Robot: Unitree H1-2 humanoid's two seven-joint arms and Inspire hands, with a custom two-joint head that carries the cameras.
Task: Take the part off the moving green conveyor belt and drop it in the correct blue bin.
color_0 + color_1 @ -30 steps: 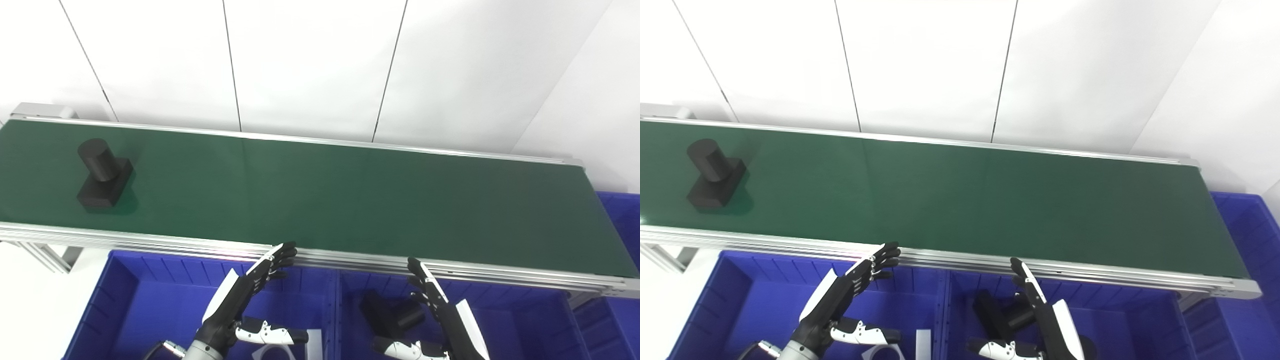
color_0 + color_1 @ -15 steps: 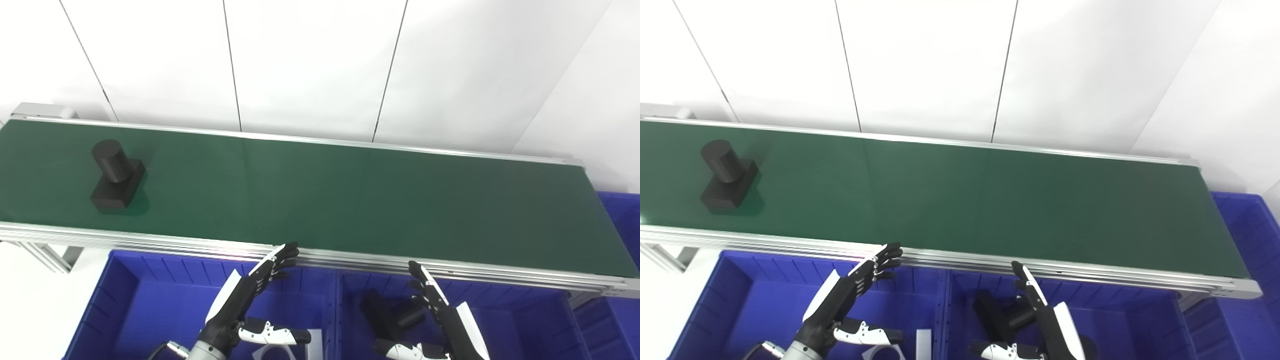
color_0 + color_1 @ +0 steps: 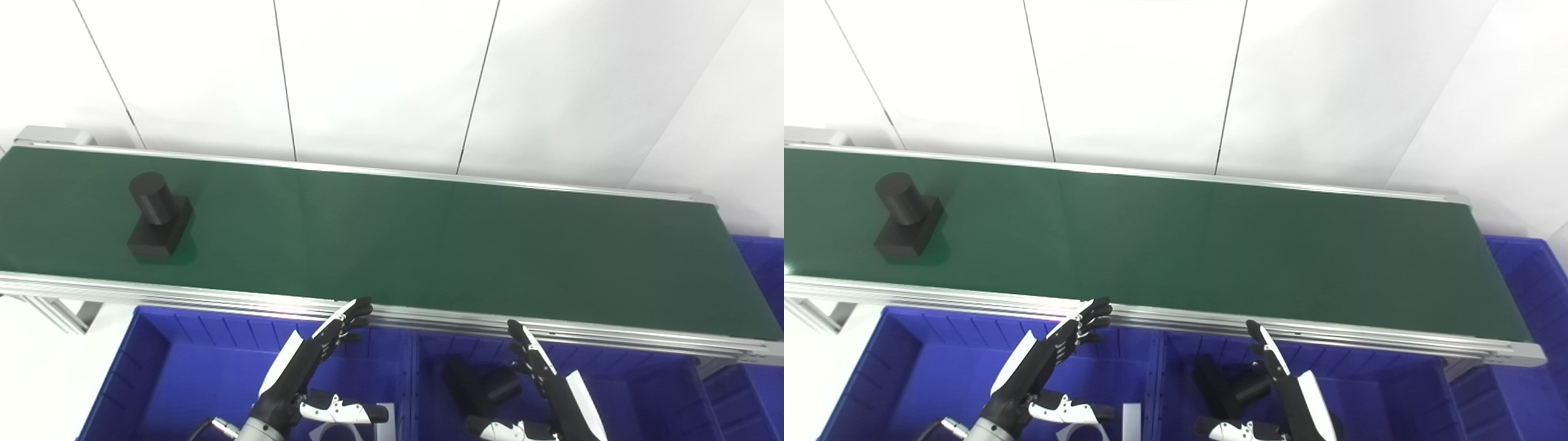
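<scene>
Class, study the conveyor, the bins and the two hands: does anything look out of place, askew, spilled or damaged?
Nothing stands out. The black part sits upright on the green belt, skewed to its run. Another black part lies in the right blue bin. The left hand and right hand hover open over the bins.

Black-fingered left hand (image 3: 306, 367) and right hand (image 3: 551, 392), white shells

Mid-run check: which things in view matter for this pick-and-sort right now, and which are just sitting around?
In play:
black block-and-cylinder part on the green conveyor belt
left blue plastic bin
right blue plastic bin
left hand, open
right hand, open

Just lying about:
black part already in the right bin
white piece in the left bin
blue bin at the belt's far right end
</scene>
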